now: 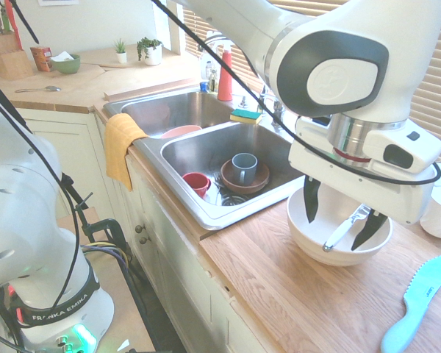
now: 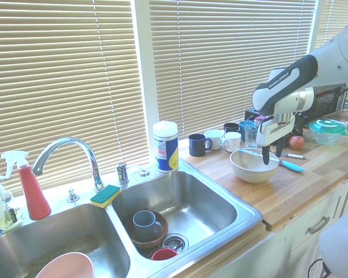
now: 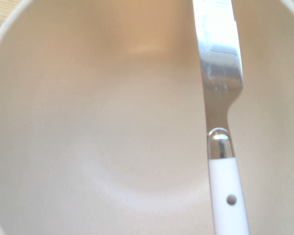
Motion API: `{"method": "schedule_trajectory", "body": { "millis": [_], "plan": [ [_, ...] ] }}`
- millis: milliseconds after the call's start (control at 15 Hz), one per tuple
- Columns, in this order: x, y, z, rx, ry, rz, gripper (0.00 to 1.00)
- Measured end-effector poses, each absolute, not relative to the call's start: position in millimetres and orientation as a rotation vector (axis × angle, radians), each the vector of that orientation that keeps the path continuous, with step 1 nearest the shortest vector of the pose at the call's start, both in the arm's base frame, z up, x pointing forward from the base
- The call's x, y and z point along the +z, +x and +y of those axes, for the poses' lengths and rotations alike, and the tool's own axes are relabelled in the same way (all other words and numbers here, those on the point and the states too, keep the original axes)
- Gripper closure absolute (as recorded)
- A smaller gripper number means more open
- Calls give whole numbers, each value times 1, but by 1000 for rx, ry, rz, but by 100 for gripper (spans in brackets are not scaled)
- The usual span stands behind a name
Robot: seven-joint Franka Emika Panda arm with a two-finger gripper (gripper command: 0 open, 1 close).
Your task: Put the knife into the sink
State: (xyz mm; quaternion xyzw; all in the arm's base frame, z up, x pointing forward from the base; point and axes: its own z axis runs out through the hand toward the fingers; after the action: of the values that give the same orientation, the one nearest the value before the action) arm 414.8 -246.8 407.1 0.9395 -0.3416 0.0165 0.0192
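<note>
Here the claw (image 1: 339, 218) hangs over the cream bowl (image 1: 309, 235) at the right of the first exterior view, pointing straight down with its dark fingers (image 1: 312, 200) spread apart and nothing between them. The knife (image 1: 347, 226) lies slanted inside the bowl, its pale handle low and its blade rising toward the far rim; one finger partly covers the blade end. In the wrist view the knife (image 3: 220, 127) runs along the bowl's inner wall (image 3: 98, 127), white handle with a small hole, shiny blade washed out by glare at the top edge.

The sink (image 1: 206, 151) sits left of the bowl, just past the bench (image 1: 294, 294) edge. Its nearer basin holds a grey mug (image 1: 243, 168) in a brown bowl (image 1: 259, 182) and a red cup (image 1: 196, 182). A yellow cloth (image 1: 120, 143) drapes over the front rim, and a sponge (image 1: 245, 115) rests behind the divider.

A teal plastic knife (image 1: 419, 301) lies on the bench at lower right, well apart from the bowl.

In the second exterior view the faucet (image 2: 69, 152) curves at left, a wipes canister (image 2: 165, 146) stands by the window, and mugs (image 2: 214, 140) cluster behind the bowl (image 2: 252, 168). There the knife itself is just a thin silver line in the bowl.
</note>
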Motion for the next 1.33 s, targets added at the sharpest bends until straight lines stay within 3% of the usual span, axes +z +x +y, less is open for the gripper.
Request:
{"method": "schedule_trajectory", "body": {
  "millis": [67,133,1333],
  "plan": [
    [404,416,-247,53,2916,-1065,0],
    [402,418,-248,52,2918,-1071,100],
    [399,436,-241,71,2929,-1082,100]
  ]
}}
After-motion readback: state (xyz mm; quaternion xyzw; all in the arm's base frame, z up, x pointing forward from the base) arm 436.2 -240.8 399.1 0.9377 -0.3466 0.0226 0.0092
